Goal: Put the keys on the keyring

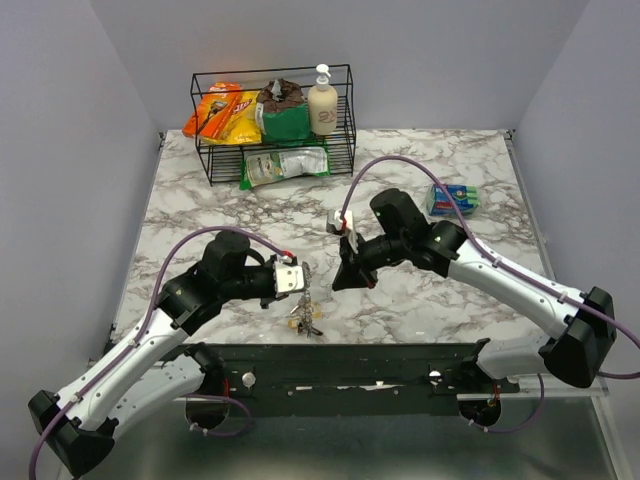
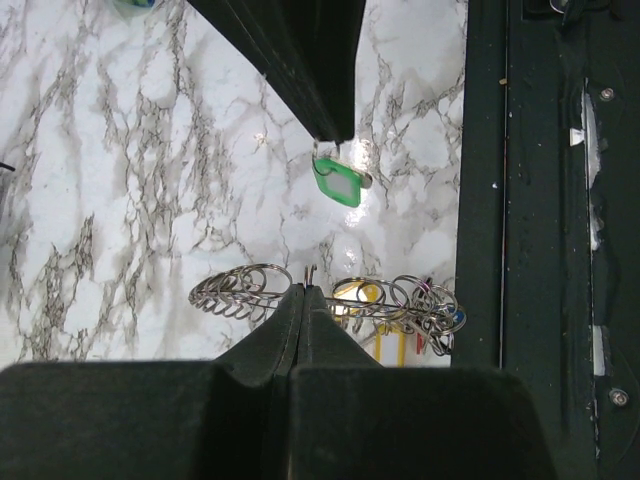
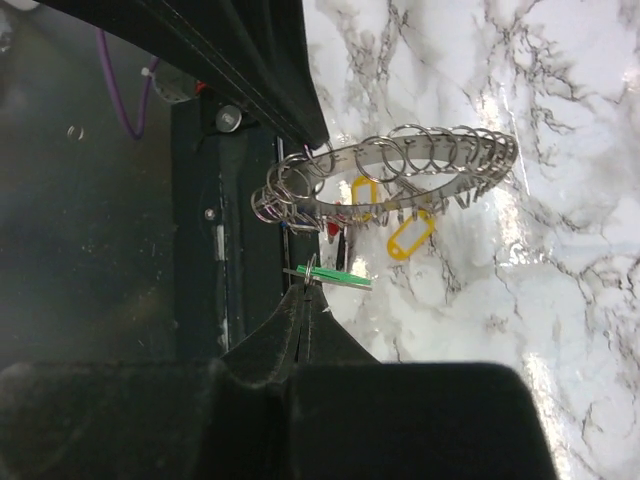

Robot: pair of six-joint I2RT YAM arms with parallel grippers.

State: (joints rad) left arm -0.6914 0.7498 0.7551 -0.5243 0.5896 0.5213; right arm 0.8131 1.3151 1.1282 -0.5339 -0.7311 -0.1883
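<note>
L claw [image 2: 303, 292]: clenched on the rim of the keyring [image 2: 240, 295], which hangs off its tips above the marble table [image 1: 450, 300] near the front edge, w/ small split rings and yellow-tagged keys [image 3: 411, 238] strung along it. R claw [image 3: 306, 295]: clenched on a green-tagged key [image 3: 335, 276], held near the keyring but apart from it; the two claws' tips face each other.

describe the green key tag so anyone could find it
At the front edge of the marble table, near its middle, the right claw pinches it. It is a small green tag with a white label, the only one off the keyring; the yellow tags hang on it.
</note>
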